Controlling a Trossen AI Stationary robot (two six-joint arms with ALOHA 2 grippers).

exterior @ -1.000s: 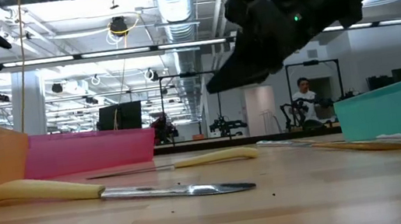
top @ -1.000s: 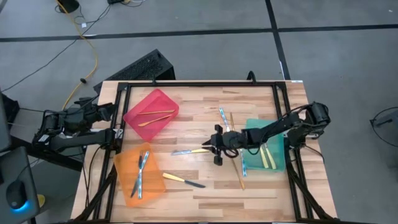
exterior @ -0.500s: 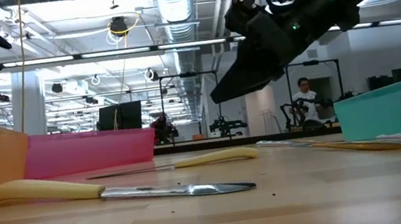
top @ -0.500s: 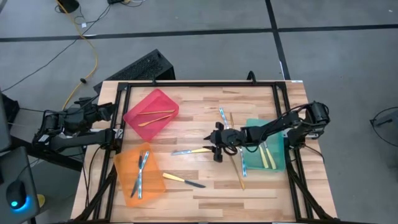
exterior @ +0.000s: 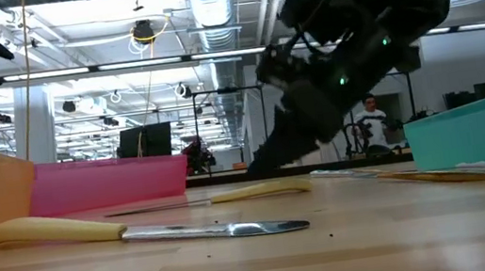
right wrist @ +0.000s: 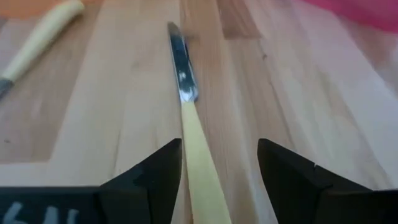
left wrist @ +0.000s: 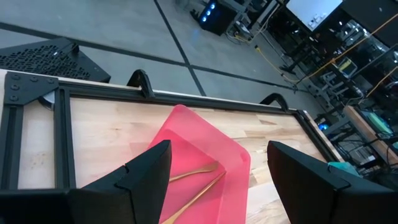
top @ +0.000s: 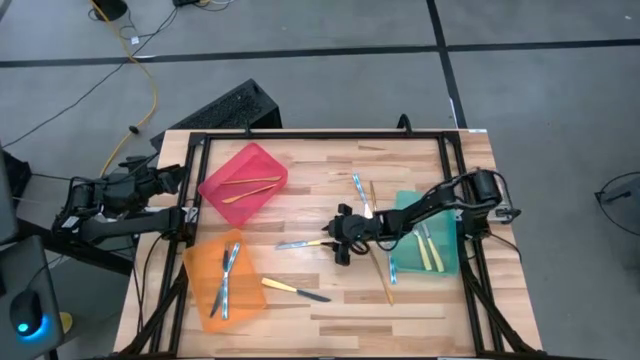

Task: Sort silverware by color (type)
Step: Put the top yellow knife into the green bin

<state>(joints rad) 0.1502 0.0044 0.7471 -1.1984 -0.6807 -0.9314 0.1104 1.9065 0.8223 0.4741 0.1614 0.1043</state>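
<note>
Yellow-handled knife [right wrist: 189, 118] now between lowered right fingers [right wrist: 149, 177]

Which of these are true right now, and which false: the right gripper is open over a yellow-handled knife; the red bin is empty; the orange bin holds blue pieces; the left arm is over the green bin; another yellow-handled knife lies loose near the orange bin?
1. The right gripper is open, its fingers either side of a yellow-handled knife on the table. True.
2. The red bin is empty. False: two gold pieces lie in it.
3. The orange bin holds silvery-blue pieces. True.
4. The left gripper hangs over the green bin. False: it waits at the table's left edge, facing the red bin.
5. A second yellow-handled knife lies loose beside the orange bin. True.
</note>
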